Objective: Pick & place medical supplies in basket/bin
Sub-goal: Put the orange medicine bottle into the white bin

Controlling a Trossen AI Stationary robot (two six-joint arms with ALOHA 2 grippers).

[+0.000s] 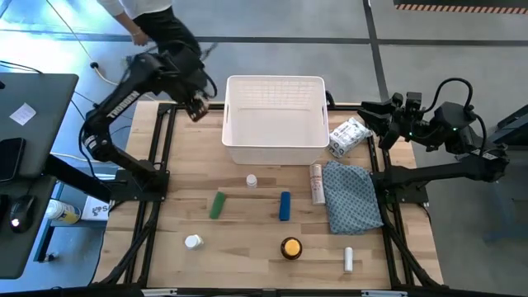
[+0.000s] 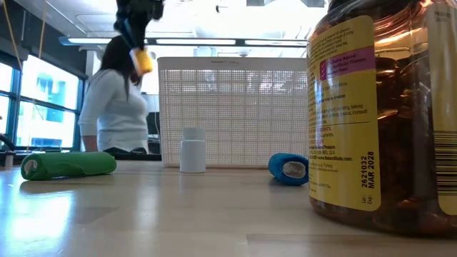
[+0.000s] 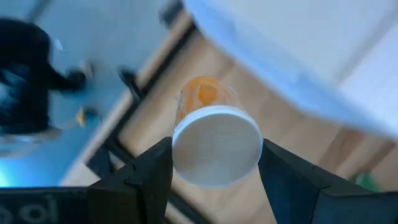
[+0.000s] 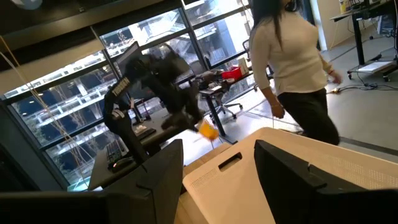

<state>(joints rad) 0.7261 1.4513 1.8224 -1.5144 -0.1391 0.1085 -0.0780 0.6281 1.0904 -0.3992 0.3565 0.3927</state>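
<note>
Amber bottle [image 3: 214, 140]: clamped between left gripper [image 3: 216, 167] fingers, white cap toward the wrist camera.
Position: left of white bin [image 1: 275, 120].
Right gripper [image 4: 217, 171]: open, empty.

Only readable print is on the big amber bottle [image 2: 385, 114] right up front in the low view: yellow label, vertical stamp "2621032 MAR 2028". Rest of the label text, including the purple patch, is too small to read. Barcode on its right edge.

robotics lab: framed wooden table [image 1: 247, 247], desks, big windows [image 4: 56, 106]
</note>
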